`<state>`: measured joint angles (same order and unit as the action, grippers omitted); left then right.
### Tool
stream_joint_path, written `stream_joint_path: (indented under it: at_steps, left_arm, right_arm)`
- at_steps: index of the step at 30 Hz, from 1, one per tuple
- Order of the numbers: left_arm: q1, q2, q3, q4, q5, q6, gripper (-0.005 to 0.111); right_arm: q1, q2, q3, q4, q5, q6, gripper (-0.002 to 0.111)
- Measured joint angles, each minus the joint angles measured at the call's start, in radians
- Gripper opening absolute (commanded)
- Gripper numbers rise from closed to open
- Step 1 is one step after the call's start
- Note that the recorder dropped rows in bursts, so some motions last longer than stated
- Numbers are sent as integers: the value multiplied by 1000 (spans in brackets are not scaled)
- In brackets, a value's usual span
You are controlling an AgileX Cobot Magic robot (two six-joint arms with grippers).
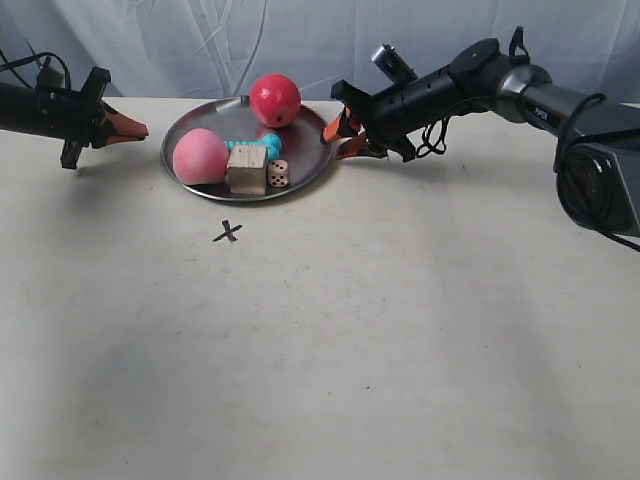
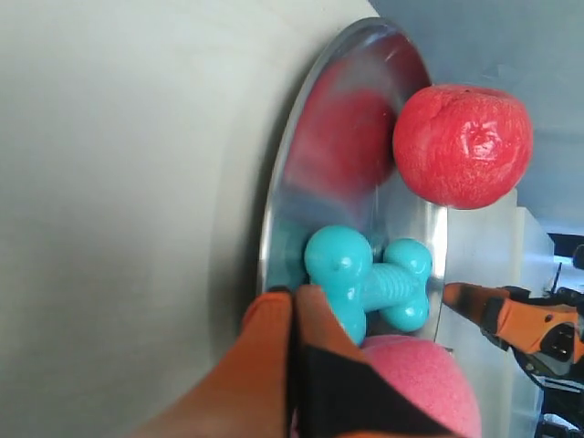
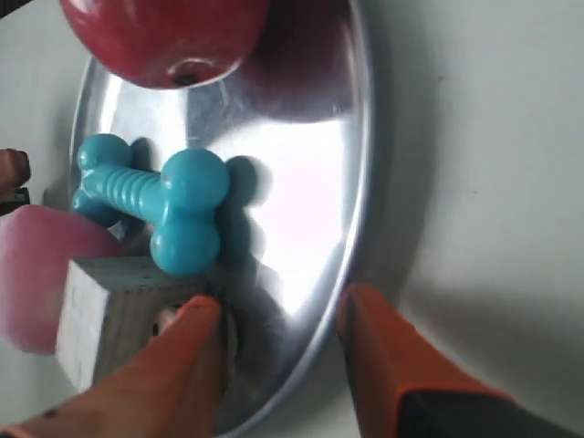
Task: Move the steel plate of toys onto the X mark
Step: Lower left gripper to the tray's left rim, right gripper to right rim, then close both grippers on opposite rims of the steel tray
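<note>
Right end effector astride steel plate rim, five toys inside

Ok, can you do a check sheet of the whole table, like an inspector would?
Surface: pale table, faintly smudged.
Job's things: steel plate holds red ball, pink ball, wooden cube, die and turquoise bone; X mark lies uncovered, just outside the plate's rim.
Clutter: nothing seen.
Grippers: left gripper shut, empty, apart from the plate; right gripper open, straddling the plate's rim.
Cables: black cables hang along the right arm.
Surroundings: white cloth backdrop.
</note>
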<state>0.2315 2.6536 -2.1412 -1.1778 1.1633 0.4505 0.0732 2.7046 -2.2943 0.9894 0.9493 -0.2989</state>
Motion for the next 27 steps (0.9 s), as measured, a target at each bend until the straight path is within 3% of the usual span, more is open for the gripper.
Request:
stream_joint_path:
  at_steps: [10,23,27]
  left_arm:
    - [0,0,0,-6,2,17,0]
    - [0,0,0,-8,4,25,0]
    - [0,0,0,-8,4,25,0]
  right_arm:
    - [30,51,-8,83,-23,8,41]
    - [50,53,-18,30,-76,54,-1]
    - [53,53,-18,0,-92,111,-1]
